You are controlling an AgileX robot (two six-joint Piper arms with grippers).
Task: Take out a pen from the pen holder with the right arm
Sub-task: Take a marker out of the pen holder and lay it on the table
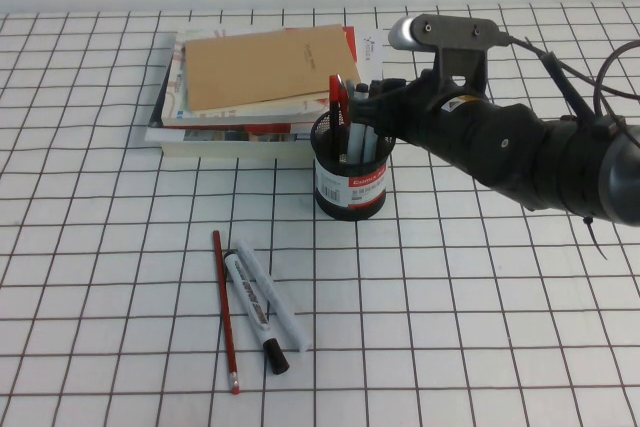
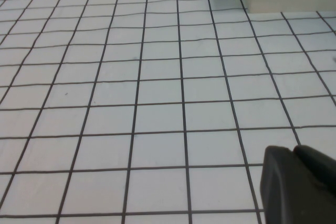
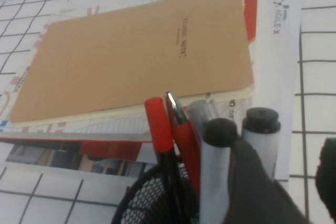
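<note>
Nearest the robot, three things lie side by side on the gridded table (image 1: pixel 480 327): one red pencil (image 1: pixel 225 312) and two markers, a white marker (image 1: pixel 252 305) with a black cap and a grey marker (image 1: pixel 275 297) touching it. The left gripper (image 2: pixel 296 179) shows only as a dark corner above the grid in its own wrist view, and whether it is open cannot be told. Farther back stands the one black mesh pen holder (image 1: pixel 350 192). Five tops rise from it: two red pens (image 3: pixel 181 135), one grey cap and two black-capped markers (image 3: pixel 261 129). The right gripper (image 1: pixel 365 112) sits at the holder's rim among these tops. Its fingers (image 3: pixel 252 187) stand apart with one black-capped marker between them, clamped on nothing. Behind lies one stack of books (image 1: pixel 250 132) with one brown notebook (image 1: pixel 270 67) on top.
</note>
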